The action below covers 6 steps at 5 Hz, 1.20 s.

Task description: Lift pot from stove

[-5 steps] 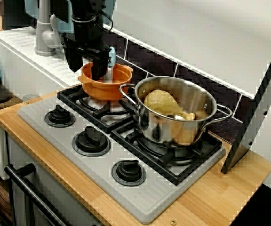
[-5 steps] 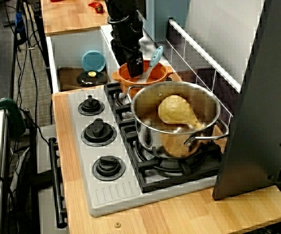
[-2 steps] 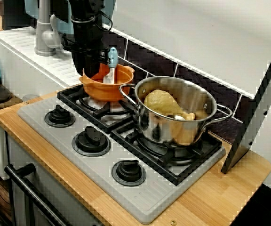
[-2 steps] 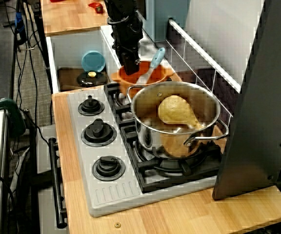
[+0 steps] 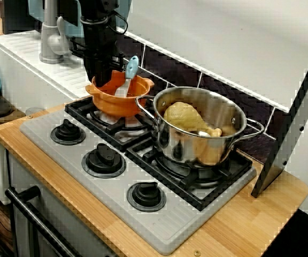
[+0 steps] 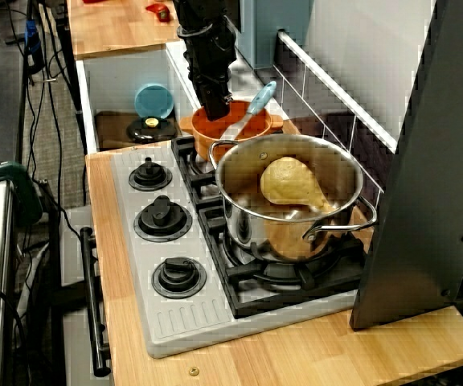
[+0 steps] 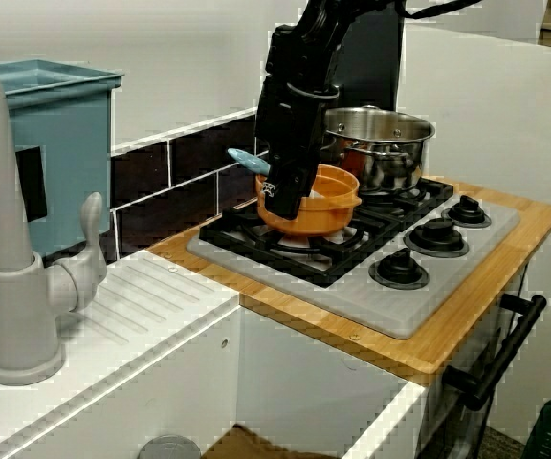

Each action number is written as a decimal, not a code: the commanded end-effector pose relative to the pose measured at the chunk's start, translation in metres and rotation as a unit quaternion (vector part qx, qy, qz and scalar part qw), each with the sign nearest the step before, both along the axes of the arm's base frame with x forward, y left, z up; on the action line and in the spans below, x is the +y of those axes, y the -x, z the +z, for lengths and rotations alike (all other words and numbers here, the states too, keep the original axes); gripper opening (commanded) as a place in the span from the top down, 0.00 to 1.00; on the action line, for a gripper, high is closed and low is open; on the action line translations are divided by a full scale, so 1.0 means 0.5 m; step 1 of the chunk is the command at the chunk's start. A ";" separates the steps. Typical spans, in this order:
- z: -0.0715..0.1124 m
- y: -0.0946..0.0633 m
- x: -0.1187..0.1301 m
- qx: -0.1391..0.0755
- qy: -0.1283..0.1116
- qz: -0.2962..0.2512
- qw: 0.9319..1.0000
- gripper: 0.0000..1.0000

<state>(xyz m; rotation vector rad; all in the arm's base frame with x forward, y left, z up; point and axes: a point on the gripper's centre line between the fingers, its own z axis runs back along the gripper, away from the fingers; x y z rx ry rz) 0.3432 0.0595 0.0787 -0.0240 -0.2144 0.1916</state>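
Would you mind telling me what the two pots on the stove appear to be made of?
The small orange pot looks like plastic: solid colour, dull sheen, thick moulded rim. The larger pot looks like polished steel: its mirror-bright wall reflects the chicken drumstick inside.

We count two pots: one small round orange plastic pot (image 5: pixel 120 96) and one larger shiny steel pot (image 5: pixel 199 126). We see one grey toy cooktop (image 5: pixel 63 152) bearing three black round knobs (image 5: pixel 104 159). One light-blue-handled utensil (image 5: pixel 130 72) stands in the orange pot, one yellow toy chicken drumstick (image 5: pixel 189 119) in the steel pot, and one grey tap (image 7: pixel 12 277).
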 end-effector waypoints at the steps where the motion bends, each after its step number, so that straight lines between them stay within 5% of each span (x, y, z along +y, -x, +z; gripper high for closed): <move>1: 0.121 -0.022 0.005 -0.019 0.028 -0.019 0.999 1.00; 3: 0.209 -0.023 -0.019 -0.036 0.049 -0.050 0.997 1.00; 6: 0.270 -0.029 -0.051 -0.063 0.066 -0.065 0.994 1.00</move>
